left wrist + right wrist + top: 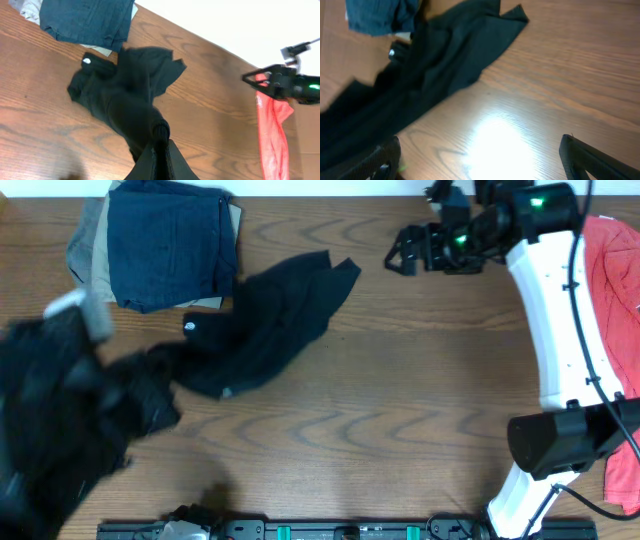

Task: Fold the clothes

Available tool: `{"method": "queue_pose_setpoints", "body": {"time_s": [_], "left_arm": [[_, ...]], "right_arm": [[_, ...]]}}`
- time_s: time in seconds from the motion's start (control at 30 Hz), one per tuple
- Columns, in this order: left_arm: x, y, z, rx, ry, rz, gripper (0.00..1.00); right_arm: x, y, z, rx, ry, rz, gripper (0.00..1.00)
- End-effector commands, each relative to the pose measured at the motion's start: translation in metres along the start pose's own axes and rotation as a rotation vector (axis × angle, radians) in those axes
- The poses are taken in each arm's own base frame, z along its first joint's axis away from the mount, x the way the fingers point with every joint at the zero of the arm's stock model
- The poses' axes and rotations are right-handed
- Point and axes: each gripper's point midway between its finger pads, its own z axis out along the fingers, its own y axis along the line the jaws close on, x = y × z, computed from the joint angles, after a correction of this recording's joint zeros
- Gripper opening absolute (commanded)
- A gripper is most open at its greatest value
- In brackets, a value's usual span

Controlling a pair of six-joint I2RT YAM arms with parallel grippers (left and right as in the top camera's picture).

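Centrally, crumpled black T-shirt (268, 320) (pointed far edge); open table (420, 410) rightward.

Overhead, my left arm (50, 430) is just a dark blur; on its wrist camera the left gripper (161, 157) is cropped by the bottom edge and half buried in the black T-shirt (125, 95). The red T-shirt (620, 290) runs off the right edge

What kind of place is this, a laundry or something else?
Probably a robotics test bench for laundry folding: a white jointed robot arm stands at a wood-grain table holding a crumpled black soft-fabric T-shirt and a stack of folded dark blue, tan and grey cloth garments.
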Motion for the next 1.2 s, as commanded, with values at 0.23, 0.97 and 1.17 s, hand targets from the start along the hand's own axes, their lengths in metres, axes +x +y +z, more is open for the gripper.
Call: {"method": "queue_pose_setpoints", "body": {"time_s": [0.23, 0.97, 1.17], "left_arm": [[0.059, 0.052, -0.086, 0.112, -0.136, -0.112, 0.06], [0.119, 0.095, -0.009, -0.097, 0.098, -0.133, 0.06], [0.114, 0.091, -0.006, -0.083, 0.083, -0.134, 0.06]], "right_arm": [[0.009, 0.038, 0.060, -0.039, 0.085, -0.096, 0.99], [0.113, 0.073, 0.228, 0.074, 0.468, -0.223, 0.63], [0.129, 0.072, 0.231, 0.093, 0.525, -0.251, 0.60]]}}
